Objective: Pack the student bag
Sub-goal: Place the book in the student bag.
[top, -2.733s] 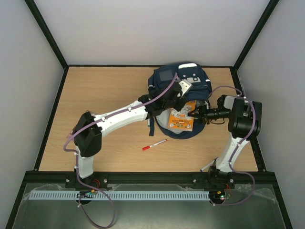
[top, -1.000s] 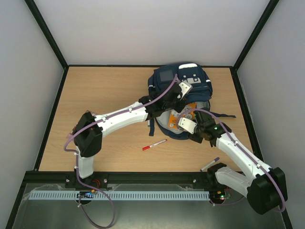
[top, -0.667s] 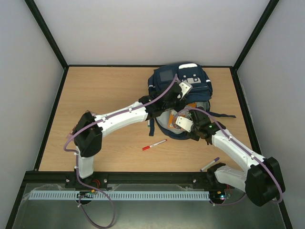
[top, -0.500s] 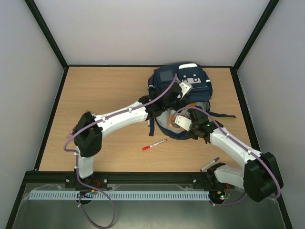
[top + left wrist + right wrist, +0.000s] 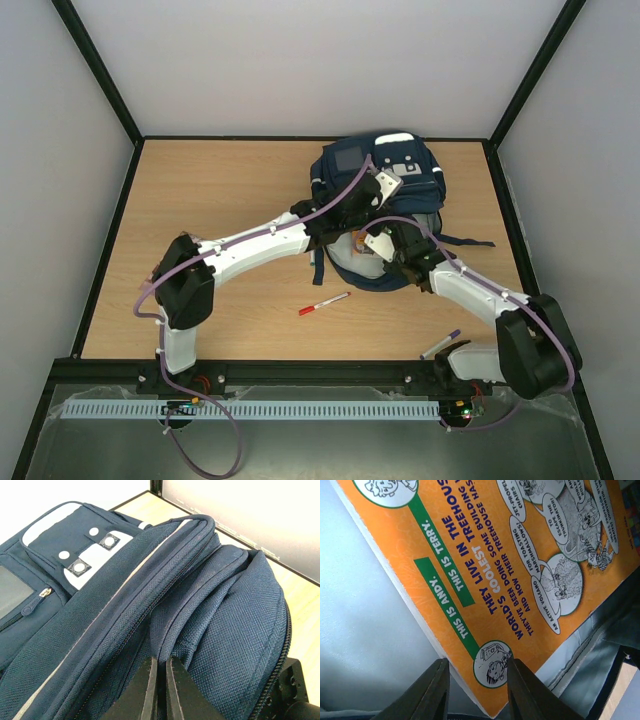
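Observation:
The student bag (image 5: pixel 385 165), navy with a white front patch, lies at the back right of the table, its mouth facing the arms. My left gripper (image 5: pixel 352 222) is shut on a fold of the bag's upper rim (image 5: pixel 161 650) and holds the mouth up. An orange picture book (image 5: pixel 485 555) lies inside against the pale lining (image 5: pixel 365 645); from above only a sliver of the book (image 5: pixel 357 241) shows. My right gripper (image 5: pixel 477 672) reaches into the mouth, jaws apart, with the book's near corner between its fingers (image 5: pixel 437 680). I cannot tell if they press on it.
A red pen (image 5: pixel 323 303) lies on the table in front of the bag. A purple pen (image 5: pixel 441 344) rests near the right arm's base. A dark strap (image 5: pixel 468 241) trails right from the bag. Black frame rails edge the table.
The right arm swung from the bag's right side to its front and pushed into the mouth. The book slid deeper, less orange shows, and the right jaws narrowed. The left arm kept still.

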Controlling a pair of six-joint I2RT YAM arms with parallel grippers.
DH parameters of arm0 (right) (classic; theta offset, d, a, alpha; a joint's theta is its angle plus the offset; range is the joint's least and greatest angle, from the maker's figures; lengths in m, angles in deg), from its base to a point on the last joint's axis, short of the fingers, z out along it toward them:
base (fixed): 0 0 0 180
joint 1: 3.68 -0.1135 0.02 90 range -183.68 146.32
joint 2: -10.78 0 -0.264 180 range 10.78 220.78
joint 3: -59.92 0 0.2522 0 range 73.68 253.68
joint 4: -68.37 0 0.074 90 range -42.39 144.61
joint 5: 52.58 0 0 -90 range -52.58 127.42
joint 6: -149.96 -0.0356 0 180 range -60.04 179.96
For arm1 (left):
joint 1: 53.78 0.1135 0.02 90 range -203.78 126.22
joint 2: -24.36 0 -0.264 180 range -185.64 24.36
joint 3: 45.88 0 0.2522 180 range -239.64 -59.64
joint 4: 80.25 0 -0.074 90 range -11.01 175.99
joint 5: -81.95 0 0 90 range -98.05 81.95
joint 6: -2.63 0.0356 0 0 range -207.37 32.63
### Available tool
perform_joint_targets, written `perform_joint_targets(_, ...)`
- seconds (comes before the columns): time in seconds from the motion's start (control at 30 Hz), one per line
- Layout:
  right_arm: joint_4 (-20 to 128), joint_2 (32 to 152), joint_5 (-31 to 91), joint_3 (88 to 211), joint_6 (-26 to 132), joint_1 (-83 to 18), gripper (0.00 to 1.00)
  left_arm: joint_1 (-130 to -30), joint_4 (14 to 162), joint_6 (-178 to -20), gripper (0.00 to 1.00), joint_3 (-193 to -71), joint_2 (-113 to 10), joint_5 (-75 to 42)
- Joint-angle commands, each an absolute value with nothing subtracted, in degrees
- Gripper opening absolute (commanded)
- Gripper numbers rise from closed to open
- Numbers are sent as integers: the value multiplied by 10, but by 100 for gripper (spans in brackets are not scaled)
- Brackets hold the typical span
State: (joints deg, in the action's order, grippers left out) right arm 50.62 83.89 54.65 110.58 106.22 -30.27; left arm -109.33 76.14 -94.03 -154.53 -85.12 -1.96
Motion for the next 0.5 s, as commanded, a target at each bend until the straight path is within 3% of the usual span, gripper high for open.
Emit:
perform_joint_targets(0.0, 527, 854, 555, 1122, 1039, -303, 34, -1101, 800, -952, 2, -1576, -817, -35)
perform_joint_targets(0.47, 443, 769, 472, 1108, 1119, -309, 48, -1100, 793, -947, 2, -1582, -813, -56)
